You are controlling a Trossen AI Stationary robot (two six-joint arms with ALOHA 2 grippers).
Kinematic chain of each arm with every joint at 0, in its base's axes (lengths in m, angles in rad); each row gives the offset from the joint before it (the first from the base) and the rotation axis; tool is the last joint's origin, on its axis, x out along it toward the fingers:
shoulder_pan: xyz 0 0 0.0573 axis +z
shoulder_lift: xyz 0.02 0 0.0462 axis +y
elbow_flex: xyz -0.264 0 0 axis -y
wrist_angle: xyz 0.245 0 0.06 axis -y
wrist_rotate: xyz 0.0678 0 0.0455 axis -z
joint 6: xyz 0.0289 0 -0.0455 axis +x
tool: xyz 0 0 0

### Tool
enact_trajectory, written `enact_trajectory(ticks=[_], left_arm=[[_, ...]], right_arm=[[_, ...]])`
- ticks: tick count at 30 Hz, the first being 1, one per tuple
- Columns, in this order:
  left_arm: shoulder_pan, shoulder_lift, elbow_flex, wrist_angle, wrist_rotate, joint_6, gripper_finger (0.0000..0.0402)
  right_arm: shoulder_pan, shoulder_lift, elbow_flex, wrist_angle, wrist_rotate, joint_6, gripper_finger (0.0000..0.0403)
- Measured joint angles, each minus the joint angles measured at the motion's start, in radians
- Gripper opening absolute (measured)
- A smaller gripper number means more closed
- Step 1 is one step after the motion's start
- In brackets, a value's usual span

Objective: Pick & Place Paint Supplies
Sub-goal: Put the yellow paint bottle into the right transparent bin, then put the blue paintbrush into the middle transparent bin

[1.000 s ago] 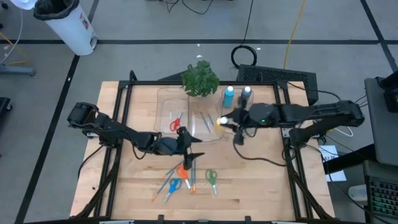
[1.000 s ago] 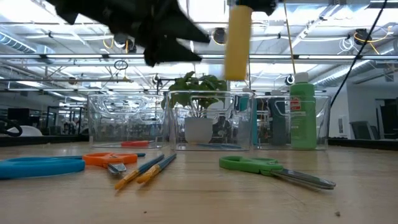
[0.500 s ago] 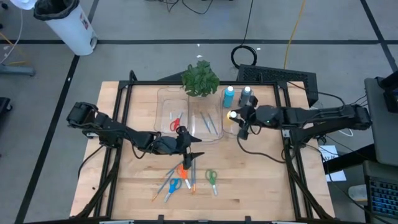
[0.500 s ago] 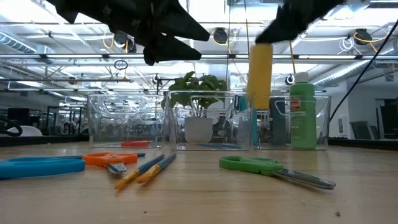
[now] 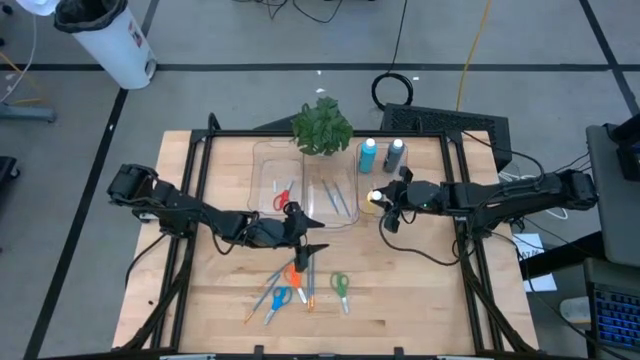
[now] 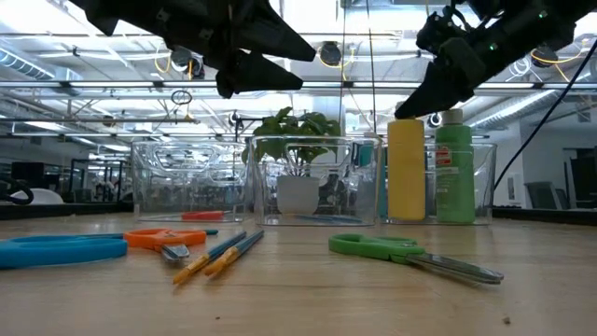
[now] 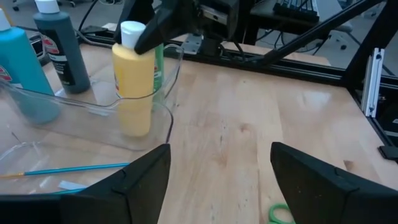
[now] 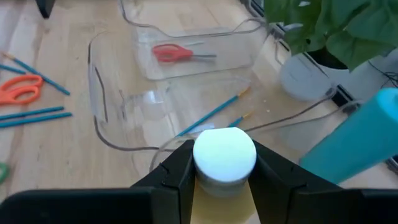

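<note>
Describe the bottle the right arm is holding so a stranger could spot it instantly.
Find the leafy plant at the table's far edge, then the clear bin to its right. The yellow bottle stands upright there with a white cap, gripped by the right gripper; its neighbours are blue and green.

Pale matt wood table (image 5: 420,270), clear glossy plastic bins (image 7: 93,109), smooth plastic yellow bottle (image 7: 134,87)
</note>
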Motion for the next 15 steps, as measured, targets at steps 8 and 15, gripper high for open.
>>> enact_trajectory(ticks=[8, 15], left_arm=[[0.0, 0.0, 0.0, 0.0, -0.001, 0.0, 0.0274], [0.0, 0.0, 0.0, 0.0, 0.0, 0.0, 0.0274]], right_arm=[[0.002, -0.001, -0.04, 0.101, -0.03, 0.009, 0.0133], [0.006, 0.001, -0.043, 0.147, -0.06, -0.005, 0.0256]])
